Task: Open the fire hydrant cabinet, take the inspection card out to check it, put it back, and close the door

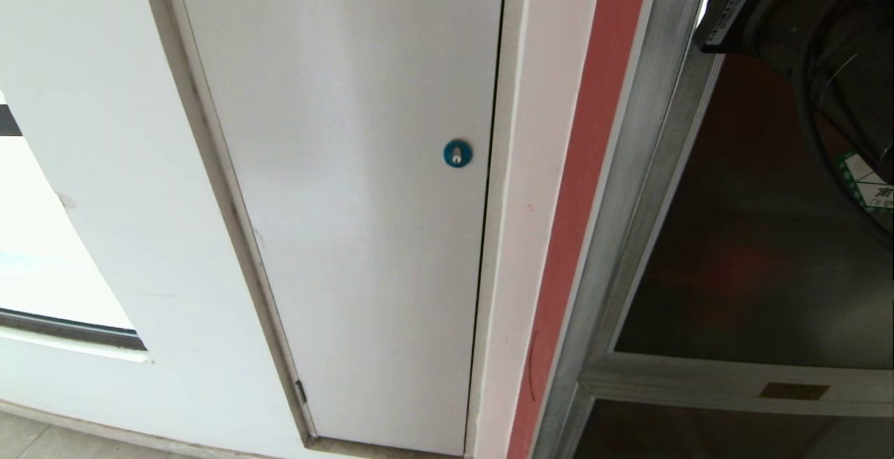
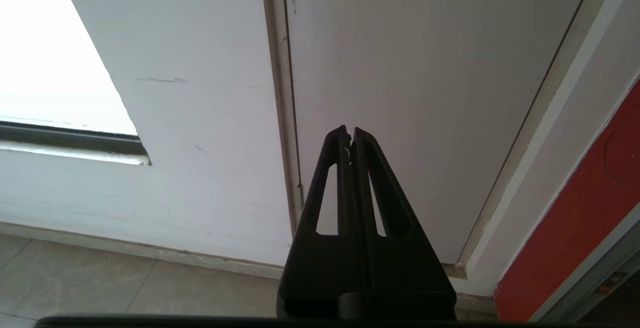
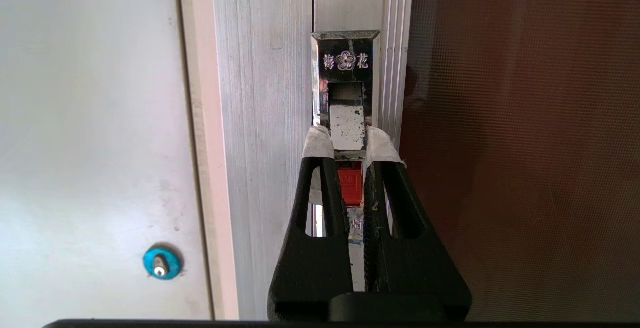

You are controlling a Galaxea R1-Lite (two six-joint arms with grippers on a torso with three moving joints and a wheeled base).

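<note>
Right tool clamped on the cabinet door latch; door shut.

The right tool (image 3: 348,141), its taped fingertips (image 3: 317,142) narrowed, grips the chrome latch (image 3: 346,93) (red tab between the fingers) on the silver frame of the fire hydrant cabinet (image 3: 265,118). The door (image 3: 520,143), dark tinted glass, sits flush in that frame. The left tool (image 2: 349,133) hangs with fingers pressed together before the white panel (image 2: 425,93), blue lock (image 1: 457,154) nearby.

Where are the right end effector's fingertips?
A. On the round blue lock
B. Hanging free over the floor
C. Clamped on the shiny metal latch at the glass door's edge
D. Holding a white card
C: the right end effector pinches the latch beside the glass door.
</note>
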